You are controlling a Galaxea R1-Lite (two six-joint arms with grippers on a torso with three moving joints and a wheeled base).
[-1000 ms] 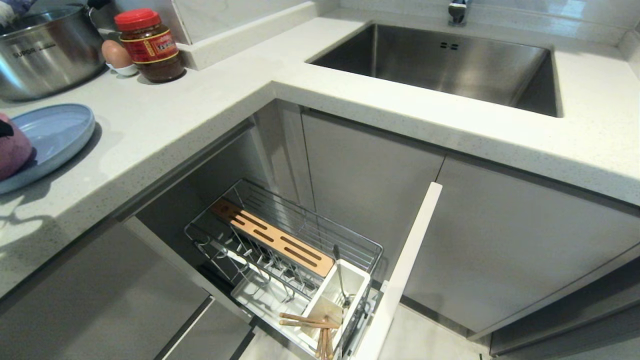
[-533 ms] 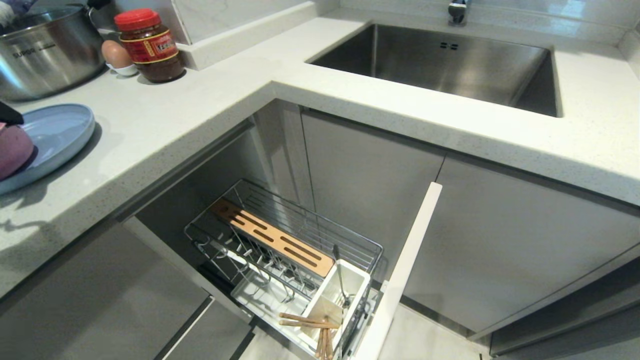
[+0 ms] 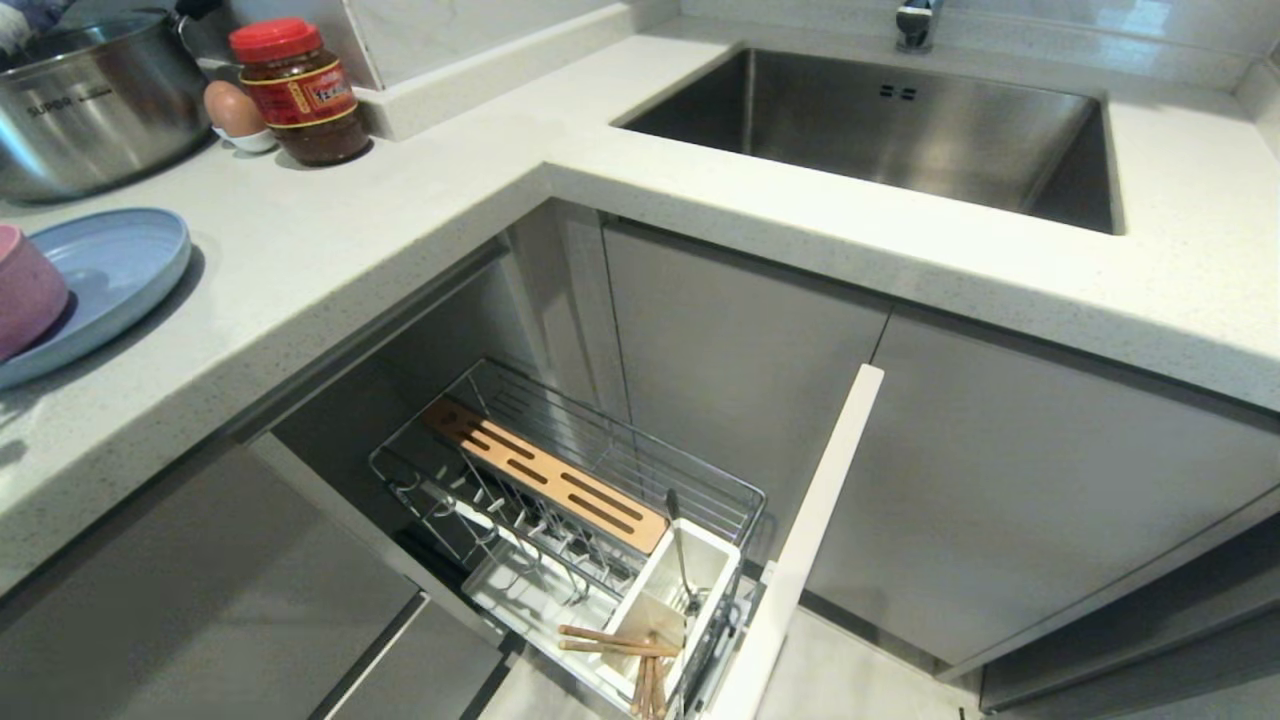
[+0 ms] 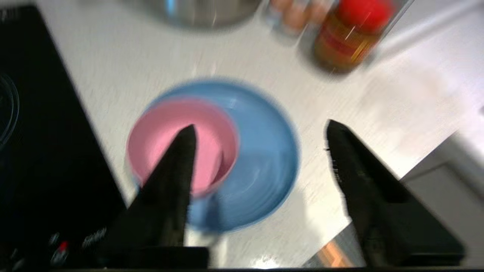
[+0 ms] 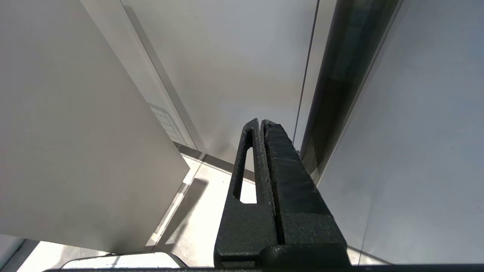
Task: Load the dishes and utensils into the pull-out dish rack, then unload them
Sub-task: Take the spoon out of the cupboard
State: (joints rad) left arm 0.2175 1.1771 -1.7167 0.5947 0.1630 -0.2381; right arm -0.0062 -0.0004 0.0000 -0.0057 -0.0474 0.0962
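A light-blue plate [image 3: 120,265] lies on the counter at the far left, with the pink bowl [image 3: 25,290] standing on it. In the left wrist view my left gripper [image 4: 261,124] hangs open above both, clear of the bowl [image 4: 159,124] and the plate [image 4: 261,177], holding nothing. Below the counter the pull-out dish rack [image 3: 600,440] is drawn out. Its white cutlery cup [image 3: 715,560] holds the silver utensil [image 3: 680,550], and the wooden chopsticks [image 3: 615,642] lie across its front. My right gripper [image 5: 261,121] is shut and parked low beside the cabinet fronts.
A steel pot [image 3: 90,100], an egg [image 3: 232,108] and a red-lidded jar [image 3: 298,90] stand behind the plate. A black cooktop [image 4: 38,151] lies beside the plate. The sink [image 3: 900,130] is at the back right. The rack's white front panel [image 3: 810,530] juts out.
My left gripper has let go of the pink bowl, opened and risen out of the head view. The bowl now rests upright on the blue plate.
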